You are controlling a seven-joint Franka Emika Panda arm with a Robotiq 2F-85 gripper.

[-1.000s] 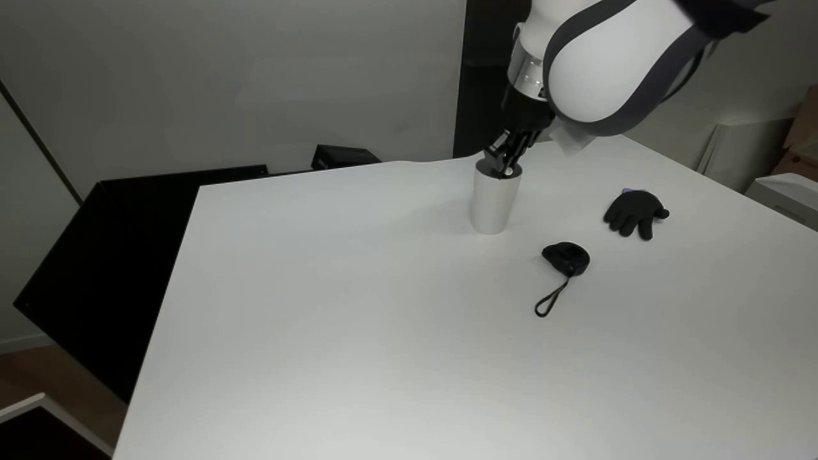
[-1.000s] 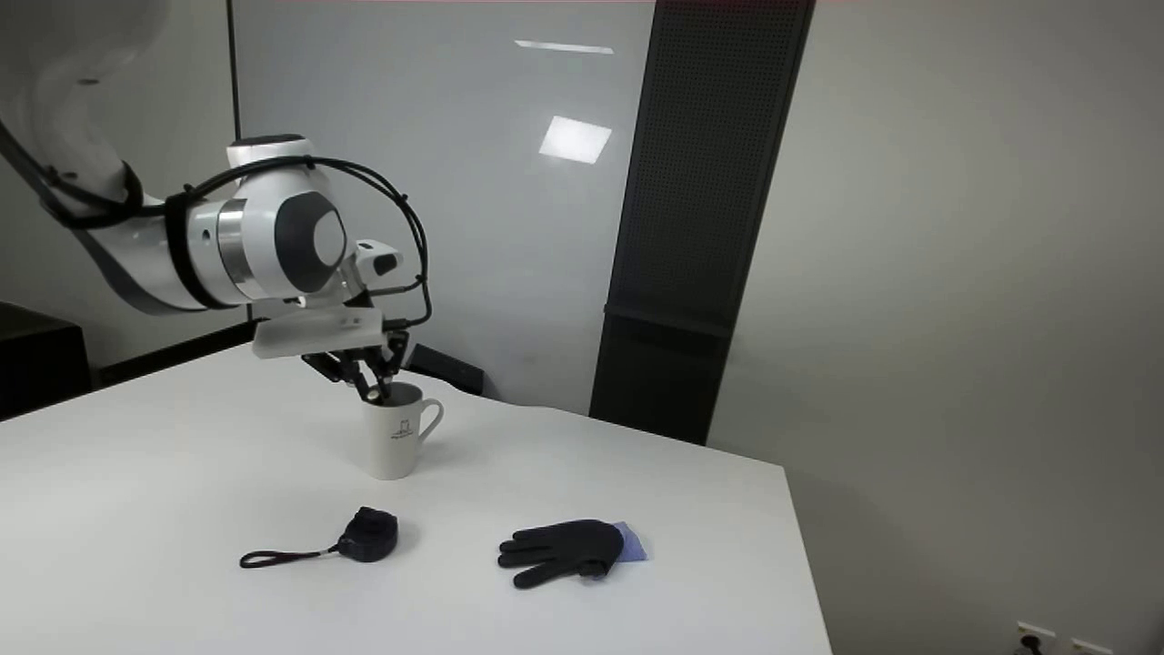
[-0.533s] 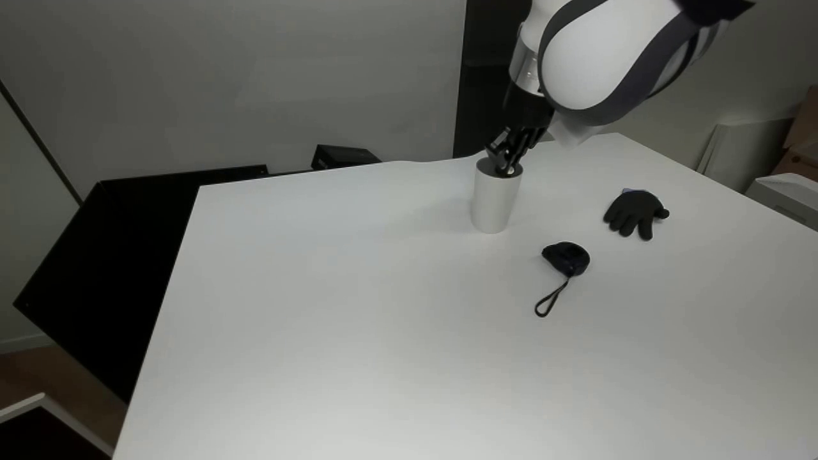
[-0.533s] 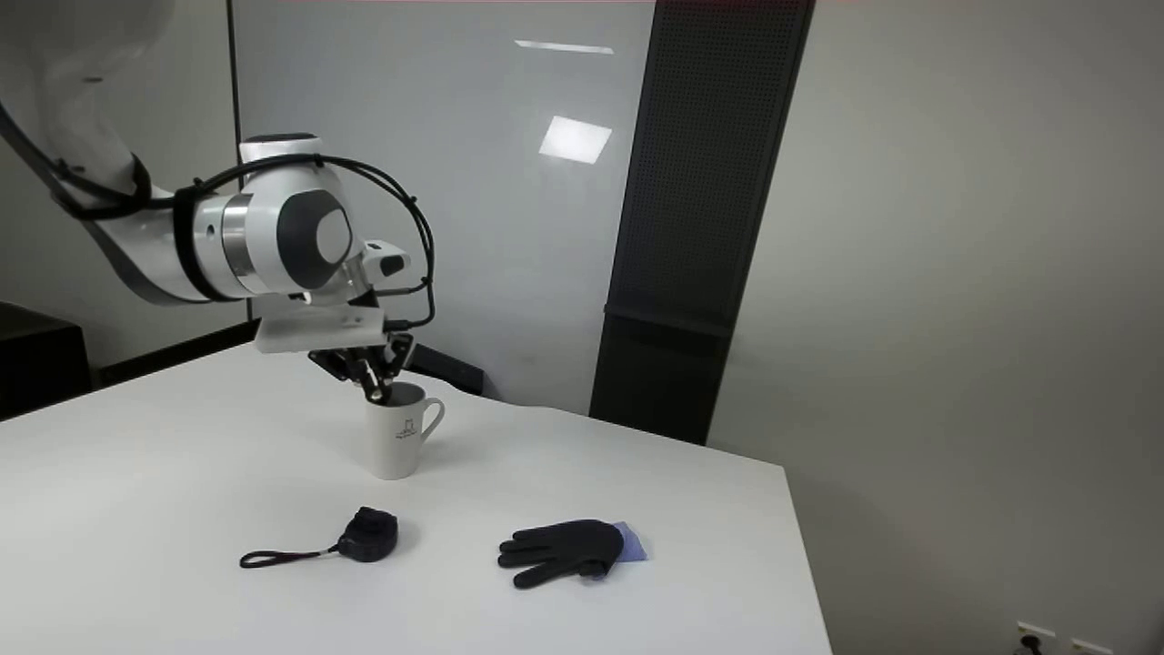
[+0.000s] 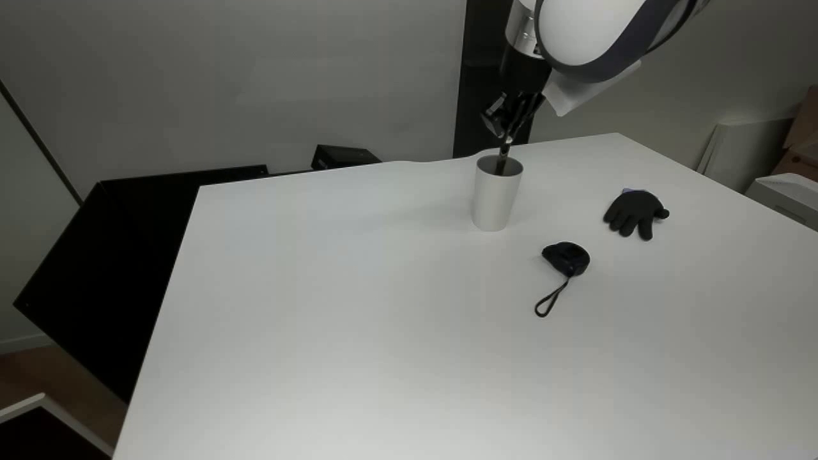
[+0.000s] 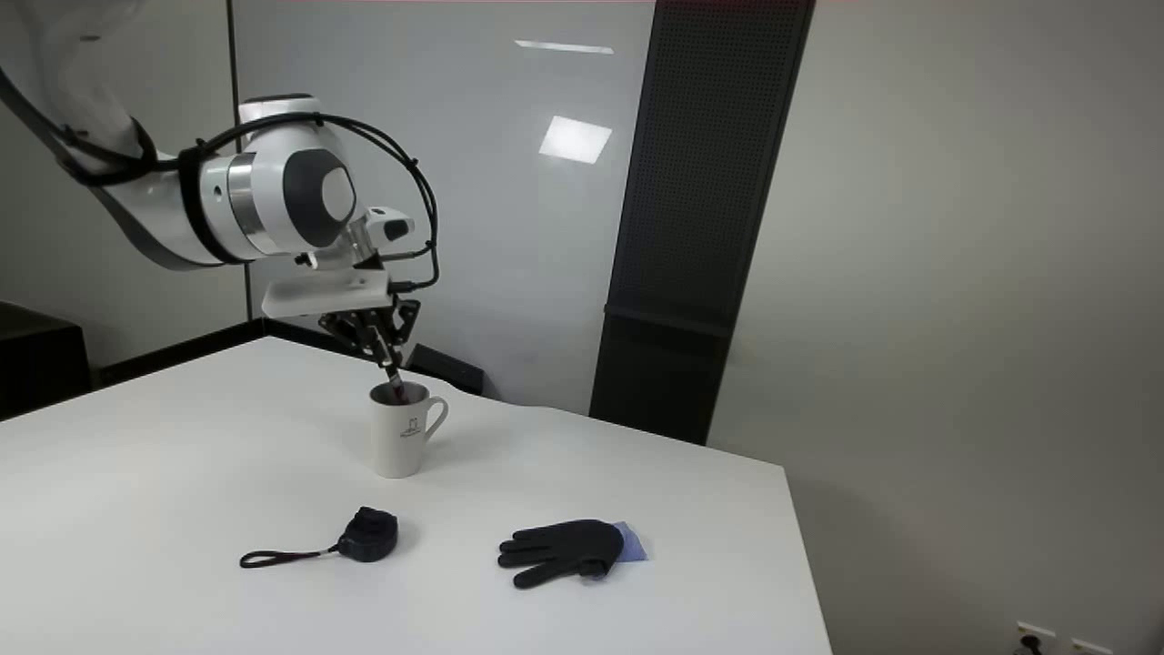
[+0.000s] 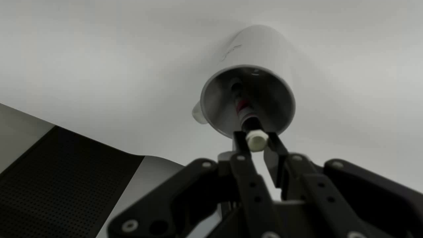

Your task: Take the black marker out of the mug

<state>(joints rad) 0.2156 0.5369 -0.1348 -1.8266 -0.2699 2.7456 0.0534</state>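
The white mug (image 5: 494, 201) stands upright on the white table. It shows with its handle and small print in an exterior view (image 6: 396, 446) and from above in the wrist view (image 7: 261, 46). My gripper (image 7: 257, 140) is shut on the marker (image 7: 250, 123) near its pale end. The marker has a black part, a white body and a red band. It is tilted, with its lower part still inside the mug, as both exterior views show (image 5: 503, 155) (image 6: 396, 382). My fingertips are above the mug's rim in both exterior views (image 5: 508, 135) (image 6: 386, 357).
A black tape measure (image 5: 567, 259) with a wrist loop lies on the table near the mug. A black glove (image 6: 564, 550) with a blue patch lies further off. A dark perforated panel (image 6: 700, 218) stands behind the table's edge.
My gripper has closed on the marker and risen, pulling it partly up out of the mug. The mug has shifted slightly. The tape measure and glove have not moved.
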